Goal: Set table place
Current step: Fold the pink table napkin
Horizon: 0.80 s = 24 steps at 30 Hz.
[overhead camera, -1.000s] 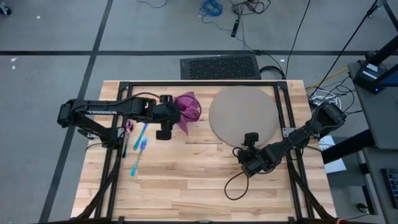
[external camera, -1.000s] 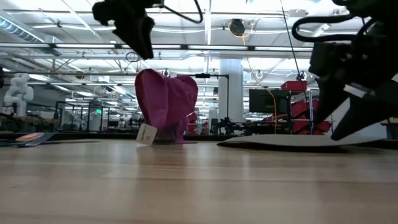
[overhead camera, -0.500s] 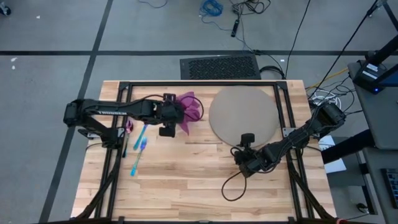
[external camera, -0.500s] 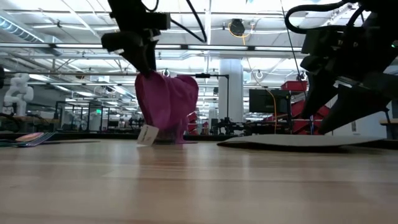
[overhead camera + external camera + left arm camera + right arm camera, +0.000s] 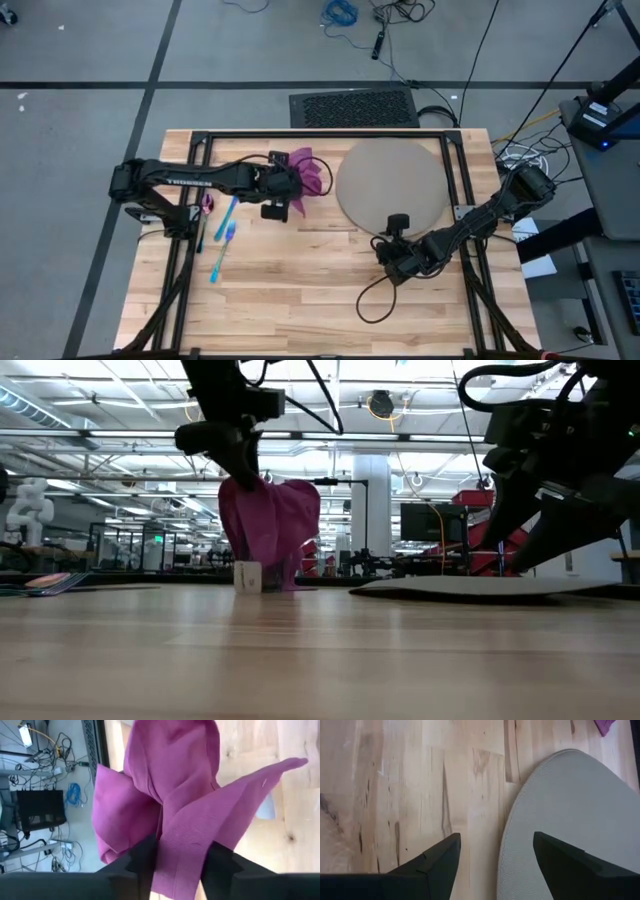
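Note:
The purple napkin point(image 5: 308, 172) stands bunched up on the table point(image 5: 300, 290), left of the round grey-tan mat point(image 5: 392, 185). Its lower end point(image 5: 268, 584) rests on the wood, and a white tag point(image 5: 246, 576) hangs beside it. My left gripper point(image 5: 290, 186) is at the napkin's top and closing on it. My right gripper point(image 5: 385, 255) hovers open over the mat's near edge with nothing between its fingers point(image 5: 440, 857). Blue and pink cutlery point(image 5: 224, 236) lies on the table's left part. My left gripper is closing on a gathered fold point(image 5: 181, 851) at the napkin's upper part between its two fingers, several layers thick. The fingers slant down at it from the table's left side. The napkin stands upright below them point(image 5: 270, 525), its lower end on the table.
A small pink piece point(image 5: 207, 203) lies by the left arm's base. The black frame rails point(image 5: 320, 133) run along the table's far edge and down both sides. Bare wood stretches across the near half of the table.
My left gripper has sunk and gone toward the table's right edge, onto the top of the napkin. The napkin's top is now gathered between its fingers. The white tag has swung from slanted to hanging straight.

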Each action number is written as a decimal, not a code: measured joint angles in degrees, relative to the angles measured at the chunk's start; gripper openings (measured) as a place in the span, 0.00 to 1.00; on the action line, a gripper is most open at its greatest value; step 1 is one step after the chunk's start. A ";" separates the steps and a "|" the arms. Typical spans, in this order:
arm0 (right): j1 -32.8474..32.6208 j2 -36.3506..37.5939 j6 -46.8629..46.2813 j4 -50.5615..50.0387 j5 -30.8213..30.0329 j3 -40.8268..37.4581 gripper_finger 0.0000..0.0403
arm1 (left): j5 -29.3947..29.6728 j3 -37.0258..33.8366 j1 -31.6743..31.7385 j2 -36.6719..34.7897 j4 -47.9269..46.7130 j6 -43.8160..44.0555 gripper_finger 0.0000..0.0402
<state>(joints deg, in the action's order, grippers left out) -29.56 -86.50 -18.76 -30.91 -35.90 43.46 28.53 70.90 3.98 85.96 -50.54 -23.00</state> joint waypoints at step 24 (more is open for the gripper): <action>0.22 0.00 0.09 1.66 -1.40 0.00 0.59 | 5.31 3.08 -0.81 -2.24 -0.76 -0.44 0.00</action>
<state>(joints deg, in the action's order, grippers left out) -29.34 -86.50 -18.67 -29.26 -37.30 43.46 33.84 73.99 3.17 83.73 -51.30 -23.45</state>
